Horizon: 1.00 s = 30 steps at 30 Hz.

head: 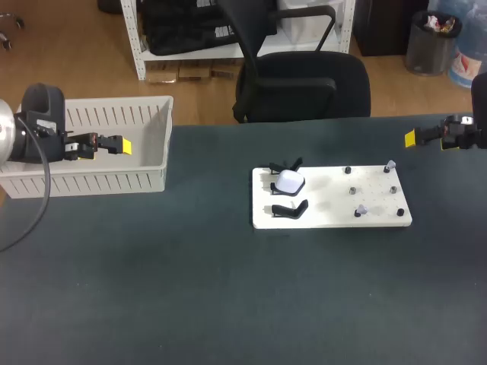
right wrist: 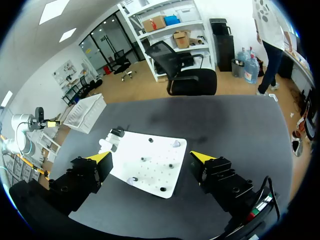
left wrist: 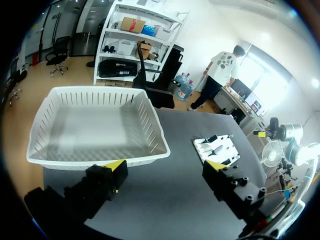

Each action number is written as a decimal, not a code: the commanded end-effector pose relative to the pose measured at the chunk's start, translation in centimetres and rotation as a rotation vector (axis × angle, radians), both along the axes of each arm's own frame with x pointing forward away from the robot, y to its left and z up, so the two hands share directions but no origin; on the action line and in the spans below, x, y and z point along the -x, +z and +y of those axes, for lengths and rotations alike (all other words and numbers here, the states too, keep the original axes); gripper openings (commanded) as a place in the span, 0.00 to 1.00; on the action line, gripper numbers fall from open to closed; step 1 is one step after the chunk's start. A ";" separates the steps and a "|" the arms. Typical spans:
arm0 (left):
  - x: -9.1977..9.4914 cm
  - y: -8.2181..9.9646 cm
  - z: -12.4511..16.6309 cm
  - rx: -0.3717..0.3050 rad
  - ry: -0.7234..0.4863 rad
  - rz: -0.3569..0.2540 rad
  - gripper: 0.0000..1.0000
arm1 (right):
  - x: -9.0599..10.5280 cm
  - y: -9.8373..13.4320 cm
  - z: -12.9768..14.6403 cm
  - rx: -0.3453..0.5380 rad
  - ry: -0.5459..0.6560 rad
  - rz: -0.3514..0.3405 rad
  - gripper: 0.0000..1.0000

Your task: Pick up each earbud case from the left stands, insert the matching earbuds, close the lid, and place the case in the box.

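Saw little of the task done. Found the dark desk carrying a white slatted box at its far left corner, with no case visible inside. Noted a white board lying right of the desk's middle. Found the left pincer hanging by the box and the right pincer at the desk's far right edge, each spread wide and gripping nothing. Spotted one white earbud case seated among the black stands along the board's left edge; could not tell how its lid stood. Judged the nearest stand vacant. Made out two small pale pieces on pegs toward the board's right edge, probably the earbuds, though too small to be sure. Judged every step left to do: lifting the case, loading the earbuds, shutting the lid, boxing it.
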State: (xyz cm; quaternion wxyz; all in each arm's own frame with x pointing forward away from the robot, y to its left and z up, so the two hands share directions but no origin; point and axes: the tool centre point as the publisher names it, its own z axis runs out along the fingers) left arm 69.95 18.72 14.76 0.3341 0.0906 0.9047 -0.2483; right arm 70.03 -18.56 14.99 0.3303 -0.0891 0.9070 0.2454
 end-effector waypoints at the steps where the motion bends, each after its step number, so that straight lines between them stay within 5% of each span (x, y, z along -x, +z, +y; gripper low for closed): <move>1: -0.1 0.2 -0.2 -0.011 0.006 0.010 1.00 | 0.0 0.0 0.0 0.001 -0.001 0.000 1.00; 13: -0.1 0.2 -0.3 0.024 -0.058 -0.010 1.00 | 0.0 0.0 0.0 0.001 -0.001 0.000 1.00; 19: 0.4 0.6 -0.9 0.164 -0.461 -0.338 1.00 | 0.0 0.0 0.0 0.001 -0.001 0.000 1.00; 22: 0.5 0.9 -1.4 0.203 -0.594 -0.416 1.00 | 0.0 0.0 0.0 0.001 -0.001 0.000 1.00; 30: 1.4 2.5 -4.2 0.147 -0.868 -0.598 1.00 | 0.0 0.0 0.0 0.001 -0.001 0.000 1.00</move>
